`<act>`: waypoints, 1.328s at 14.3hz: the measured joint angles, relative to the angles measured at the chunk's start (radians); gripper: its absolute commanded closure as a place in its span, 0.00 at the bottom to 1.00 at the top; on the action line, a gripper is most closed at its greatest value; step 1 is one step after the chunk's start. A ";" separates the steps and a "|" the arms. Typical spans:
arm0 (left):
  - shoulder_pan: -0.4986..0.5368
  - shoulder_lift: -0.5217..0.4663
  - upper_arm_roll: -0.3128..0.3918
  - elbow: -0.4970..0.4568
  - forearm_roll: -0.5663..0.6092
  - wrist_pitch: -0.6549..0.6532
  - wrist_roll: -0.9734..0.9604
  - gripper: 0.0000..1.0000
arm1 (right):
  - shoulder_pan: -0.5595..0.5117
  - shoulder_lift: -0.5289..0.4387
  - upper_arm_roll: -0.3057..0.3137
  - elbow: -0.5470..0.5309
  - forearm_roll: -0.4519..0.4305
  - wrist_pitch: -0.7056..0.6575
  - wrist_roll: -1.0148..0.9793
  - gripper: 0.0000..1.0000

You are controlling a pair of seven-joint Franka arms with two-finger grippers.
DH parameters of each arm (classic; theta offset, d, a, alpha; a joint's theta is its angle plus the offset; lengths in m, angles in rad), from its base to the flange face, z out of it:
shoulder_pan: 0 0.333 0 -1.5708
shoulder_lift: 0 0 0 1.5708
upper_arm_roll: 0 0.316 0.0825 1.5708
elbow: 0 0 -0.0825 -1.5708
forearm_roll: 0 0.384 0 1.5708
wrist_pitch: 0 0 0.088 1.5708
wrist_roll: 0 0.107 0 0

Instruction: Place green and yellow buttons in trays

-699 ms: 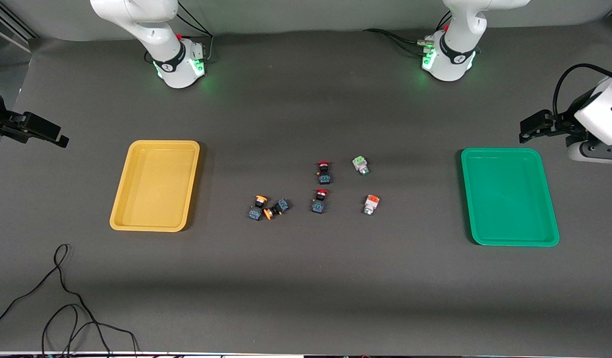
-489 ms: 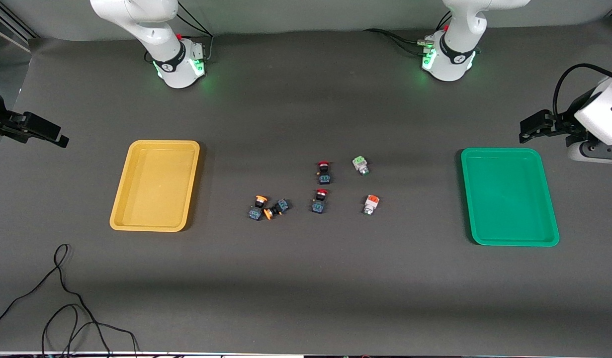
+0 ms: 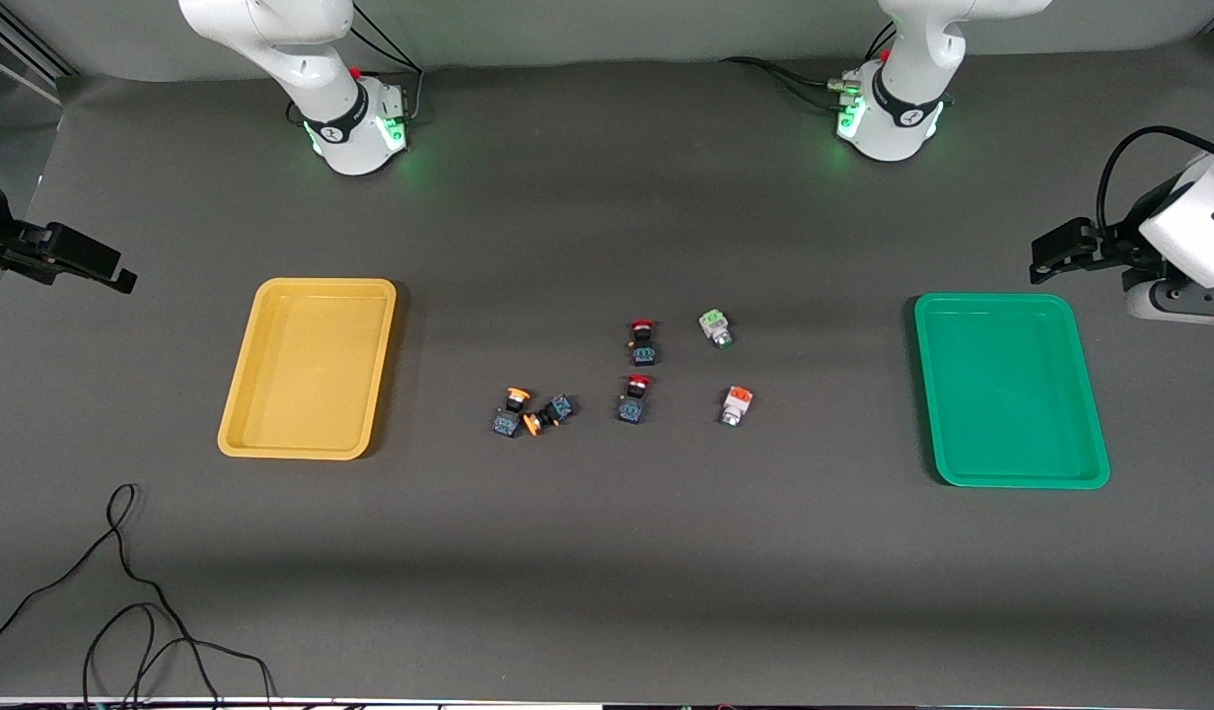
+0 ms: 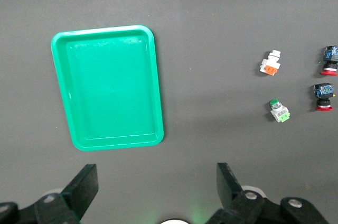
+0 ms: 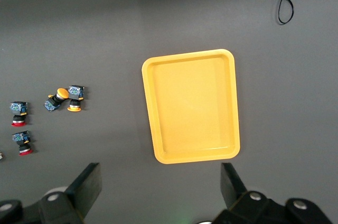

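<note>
Centrally, two yellow-capped buttons (image 3: pixel 525 413) touch, tipped on their sides.

No change visible from the earlier front views, no button, tray or cable shifted on the counter, neither arm seen to move

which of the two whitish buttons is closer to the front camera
The one with the orange block. It lies lower in the front view than the one with the light-green block, which sits closer to the robots' bases.
</note>
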 measured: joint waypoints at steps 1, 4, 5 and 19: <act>0.000 0.000 0.000 0.000 0.000 0.000 0.000 0.00 | 0.000 0.002 0.000 0.000 0.000 -0.001 0.000 0.00; 0.000 0.000 0.000 0.007 0.000 0.000 0.000 0.00 | 0.001 0.018 0.000 0.000 0.000 -0.002 0.000 0.00; 0.000 0.000 0.000 0.009 0.000 0.000 0.000 0.00 | 0.001 0.027 0.000 0.000 0.000 -0.002 0.000 0.00; -0.088 -0.001 -0.039 -0.082 -0.013 -0.015 -0.329 0.00 | 0.271 0.206 0.012 -0.054 0.002 0.211 0.298 0.00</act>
